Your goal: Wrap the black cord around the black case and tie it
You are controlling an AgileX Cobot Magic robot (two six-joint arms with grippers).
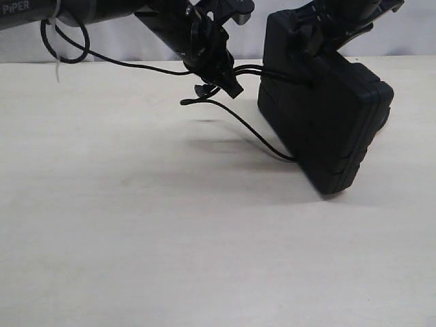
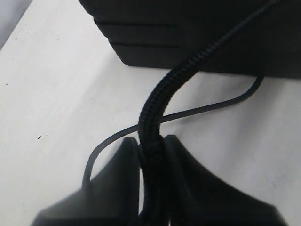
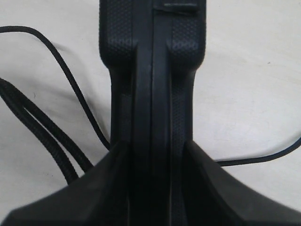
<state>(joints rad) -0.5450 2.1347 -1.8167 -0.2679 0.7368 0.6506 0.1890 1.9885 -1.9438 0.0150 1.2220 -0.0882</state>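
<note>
Exterior view: black case (image 1: pixel 327 129) sits at about 3 o'clock of the frame, off flat and tilted, one corner pointing down toward the table (image 1: pixel 136 238); cannot tell whether that corner touches. Right fingers (image 3: pixel 211 188) clamp the case edge-on from its 12 o'clock side. In the right wrist view the ribbed, textured edge of the case fills the gap between the two fingers, with both inner faces pressed against it. Left fingers (image 2: pixel 115 183) hang at about 12 o'clock of the exterior frame, just beside the case's 9 o'clock edge and clear of the table. They stand narrow, pinched on the black cord (image 1: pixel 252 129). In the left wrist view the braided strand rises straight out of the slit between them and runs to the case. From the left fingers two strands go across to the case's near edge. A further length droops toward 5 o'clock in a slack curve and meets the case low on its 9 o'clock side. More cord hangs slack in the air beside the case in both wrist views.
</note>
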